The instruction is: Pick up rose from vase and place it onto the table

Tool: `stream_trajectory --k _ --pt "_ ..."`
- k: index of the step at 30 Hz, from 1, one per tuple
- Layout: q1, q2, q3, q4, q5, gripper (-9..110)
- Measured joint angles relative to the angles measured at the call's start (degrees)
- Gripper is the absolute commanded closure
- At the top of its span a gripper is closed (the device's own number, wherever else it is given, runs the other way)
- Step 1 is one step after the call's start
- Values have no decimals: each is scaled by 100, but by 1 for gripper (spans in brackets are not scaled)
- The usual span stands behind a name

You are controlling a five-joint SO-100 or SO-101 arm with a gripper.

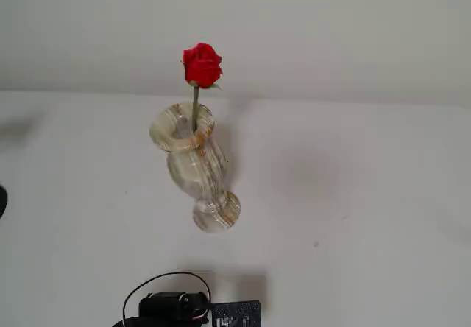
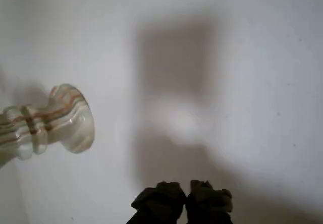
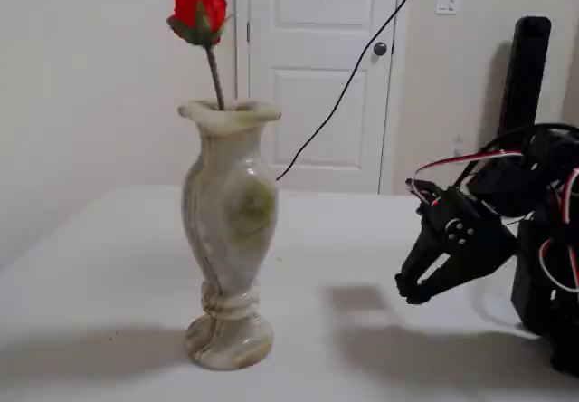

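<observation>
bare table (image 3: 344, 239) lies open between the gripper (image 3: 409, 291) and vase (image 3: 228, 239), nothing between.

1 rose (image 3: 199, 11); 1 vase (image 3: 227, 239); 1 table (image 3: 109, 257); 1 gripper (image 3: 409, 291), seemingly 2 fingers.

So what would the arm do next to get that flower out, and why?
Probably lift and swing toward the bare stem just under the rose. In a fixed view the gripper hangs low over the table, well to the right of the vase, its fingers together and holding nothing, while the rose stands upright in the vase's mouth, far above gripper height.
</observation>
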Motion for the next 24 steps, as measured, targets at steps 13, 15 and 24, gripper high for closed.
stream_trajectory --k 13,15,24 --pt "0 0 0 0 0 99" --pt "0 0 0 0 0 99" --pt "-141 0 35 -53 -255 94"
